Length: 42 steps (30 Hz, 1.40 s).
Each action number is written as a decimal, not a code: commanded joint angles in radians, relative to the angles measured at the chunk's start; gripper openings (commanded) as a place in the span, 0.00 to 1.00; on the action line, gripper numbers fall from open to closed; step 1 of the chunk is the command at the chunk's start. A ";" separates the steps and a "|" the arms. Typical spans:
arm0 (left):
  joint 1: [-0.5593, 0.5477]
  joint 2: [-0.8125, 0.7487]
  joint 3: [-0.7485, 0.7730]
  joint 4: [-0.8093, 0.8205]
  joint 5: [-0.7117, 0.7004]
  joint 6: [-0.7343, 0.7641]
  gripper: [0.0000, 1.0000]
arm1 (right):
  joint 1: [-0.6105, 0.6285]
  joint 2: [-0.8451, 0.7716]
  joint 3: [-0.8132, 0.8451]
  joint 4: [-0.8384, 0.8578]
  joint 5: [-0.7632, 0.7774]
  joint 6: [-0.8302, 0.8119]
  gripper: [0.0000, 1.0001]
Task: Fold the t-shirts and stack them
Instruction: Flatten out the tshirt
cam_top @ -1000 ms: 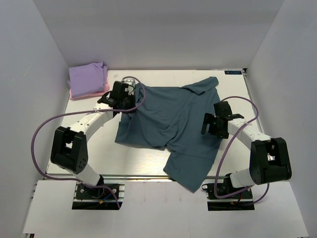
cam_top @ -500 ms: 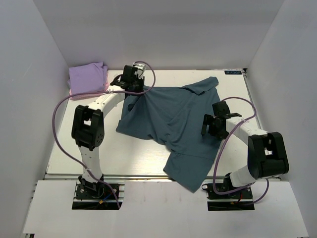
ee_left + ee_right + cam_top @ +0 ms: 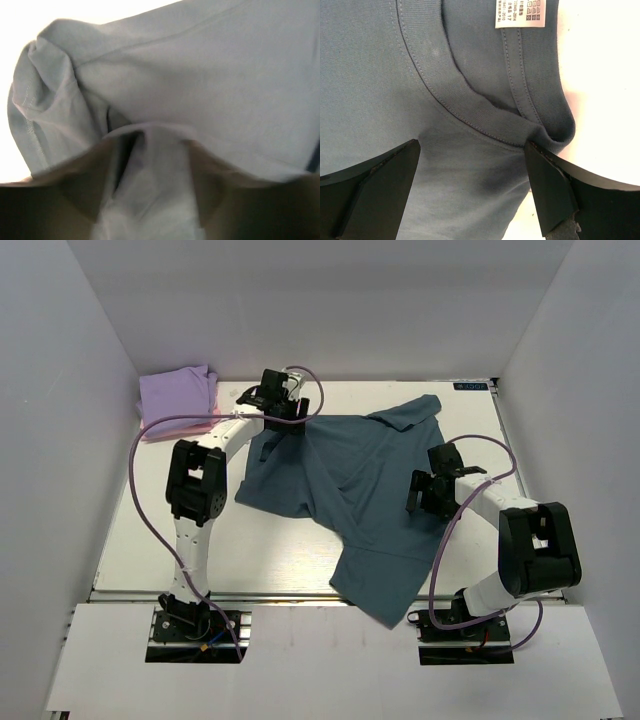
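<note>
A large teal-blue t-shirt (image 3: 340,480) lies spread and rumpled on the white table (image 3: 180,530). My left gripper (image 3: 280,405) sits at its far left corner. In the left wrist view the picture is blurred; the jaws (image 3: 150,190) stand apart, open, with teal cloth (image 3: 200,75) draped between the fingers. My right gripper (image 3: 425,490) hovers open over the shirt's right edge, its fingers (image 3: 375,190) straddling cloth just below the collar (image 3: 485,115) and white label (image 3: 520,12). A folded lavender t-shirt (image 3: 178,395) rests on a folded pink one (image 3: 190,427) at the back left.
White walls enclose the table on the left, back and right. The teal shirt's lower part (image 3: 385,605) hangs over the table's front edge. Purple cables (image 3: 150,510) loop beside both arms.
My left arm has swung toward the back, carrying the teal shirt's left corner with it, and its jaws have parted. The right arm has hardly moved.
</note>
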 commanded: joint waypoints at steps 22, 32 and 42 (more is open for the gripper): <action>0.092 -0.554 -0.748 -0.006 -0.206 -0.400 0.77 | 0.003 -0.021 -0.002 -0.001 -0.054 -0.027 0.90; 0.135 -0.466 -0.748 0.051 -0.146 -0.400 0.65 | 0.002 -0.041 -0.013 -0.006 -0.023 -0.022 0.90; 0.146 -0.448 -0.748 0.076 -0.128 -0.387 0.35 | 0.003 -0.039 -0.012 -0.014 -0.014 -0.016 0.90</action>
